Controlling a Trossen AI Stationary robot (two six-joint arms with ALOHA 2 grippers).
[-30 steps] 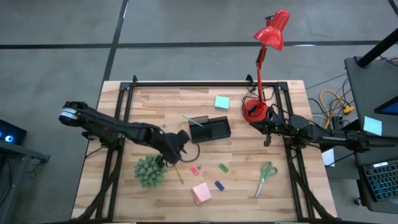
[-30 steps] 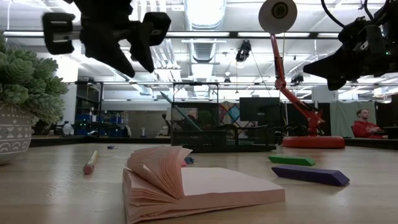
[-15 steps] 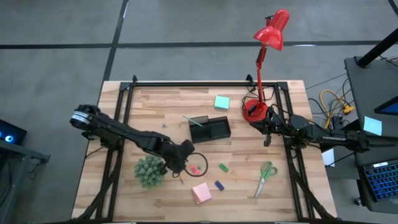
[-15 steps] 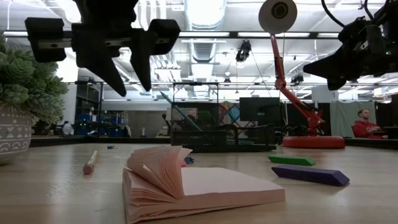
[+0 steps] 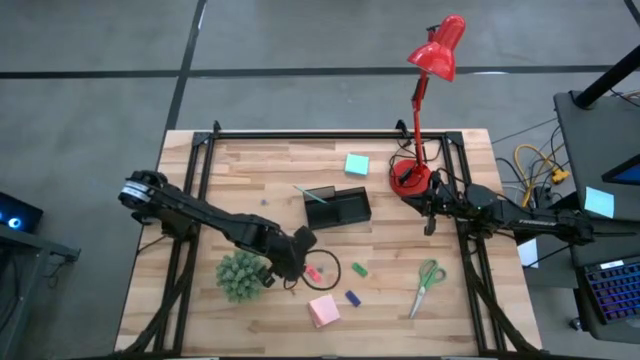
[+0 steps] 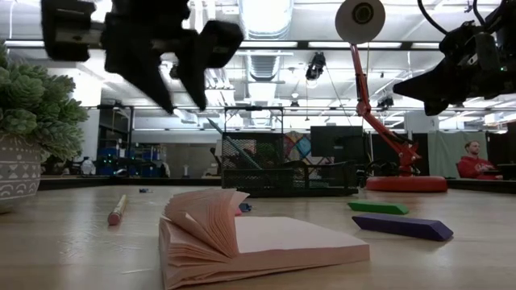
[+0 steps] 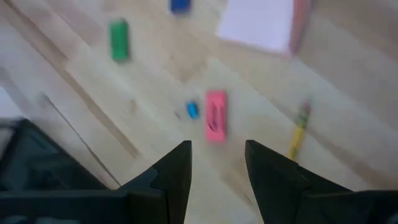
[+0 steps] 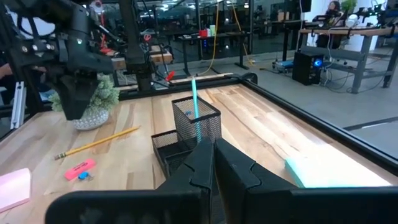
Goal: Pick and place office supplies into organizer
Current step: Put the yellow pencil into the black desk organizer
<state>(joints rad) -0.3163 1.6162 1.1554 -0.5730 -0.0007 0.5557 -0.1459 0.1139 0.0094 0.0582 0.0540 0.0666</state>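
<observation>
While my left pincer [image 7: 216,163] hangs above the wooden worktop [image 5: 250,160] with its fingers spread and nothing between them, I see the flat pink eraser [image 7: 215,116] just ahead of it, a tiny blue pushpin [image 7: 191,110] close beside that, and the yellow pencil with its pink end [image 7: 298,130] lying off to one side. From overhead this pincer sits between the green spiky plant ball in its pale pot [image 5: 240,275] and the pink eraser. The pink sticky-note pad [image 5: 323,310], green block eraser [image 5: 359,269] and dark blue block eraser [image 5: 352,297] lie loose near the front edge, with the green-handled scissors [image 5: 428,284] farther right. The black wire-mesh organizer [image 5: 338,206] stands mid-worktop, a thin teal pen [image 8: 196,109] upright in its cup, and the teal sticky-note pad [image 5: 355,164] lies behind it. My right pincer [image 5: 429,226] waits clenched and empty beside the red desk lamp's base [image 5: 409,178]. I can read no lettering on anything; dark marks on the pink eraser are too blurred.
</observation>
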